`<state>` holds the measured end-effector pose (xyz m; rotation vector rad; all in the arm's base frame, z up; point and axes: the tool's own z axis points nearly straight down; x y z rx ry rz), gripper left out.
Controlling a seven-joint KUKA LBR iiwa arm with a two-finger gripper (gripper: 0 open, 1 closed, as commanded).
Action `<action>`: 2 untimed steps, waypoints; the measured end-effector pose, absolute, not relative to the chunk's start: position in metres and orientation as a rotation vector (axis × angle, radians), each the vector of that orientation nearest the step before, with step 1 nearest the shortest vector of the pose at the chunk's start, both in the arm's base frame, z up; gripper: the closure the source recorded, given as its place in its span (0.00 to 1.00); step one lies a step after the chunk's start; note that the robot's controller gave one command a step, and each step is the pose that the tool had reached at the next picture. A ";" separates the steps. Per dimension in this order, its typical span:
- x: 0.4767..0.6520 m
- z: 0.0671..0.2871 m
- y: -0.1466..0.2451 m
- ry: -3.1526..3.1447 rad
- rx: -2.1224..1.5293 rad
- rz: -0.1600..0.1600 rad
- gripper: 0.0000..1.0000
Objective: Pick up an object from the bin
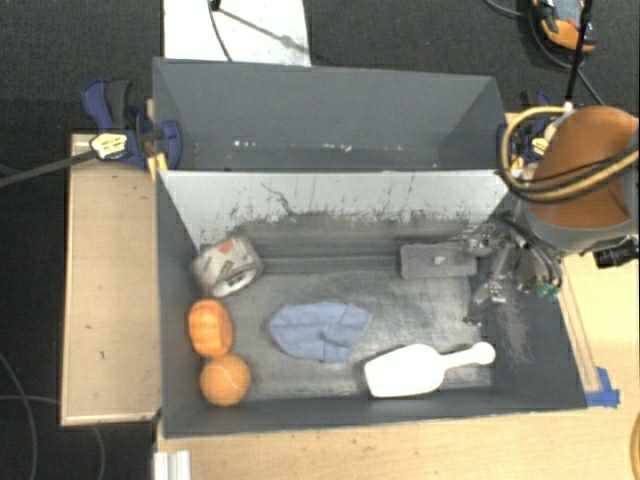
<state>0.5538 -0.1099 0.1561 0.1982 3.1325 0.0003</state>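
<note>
Bin contents: can placed far left; gourd near of it, ball nearest, along left wall. Cloth laid ctr. Scoop set near-right, handle twd right; gripper located beyond handle.

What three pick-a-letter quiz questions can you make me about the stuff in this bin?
1. Where is the white scoop? A) back left B) front, right of middle C) front left
2. How many orange round things are there? A) one B) two C) four
3. How does the blue cloth lie? A) rumpled B) folded square C) rolled tight

Answers: 1 B, it lies at the front, just in front of the gripper; 2 B, one ribbed, one smooth, at the left; 3 A, it sits bunched in the middle.
</note>
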 end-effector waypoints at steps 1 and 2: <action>0.550 0.145 -0.097 3.130 -0.262 0.000 0.00; 0.510 0.125 -0.100 3.130 -0.205 0.000 0.00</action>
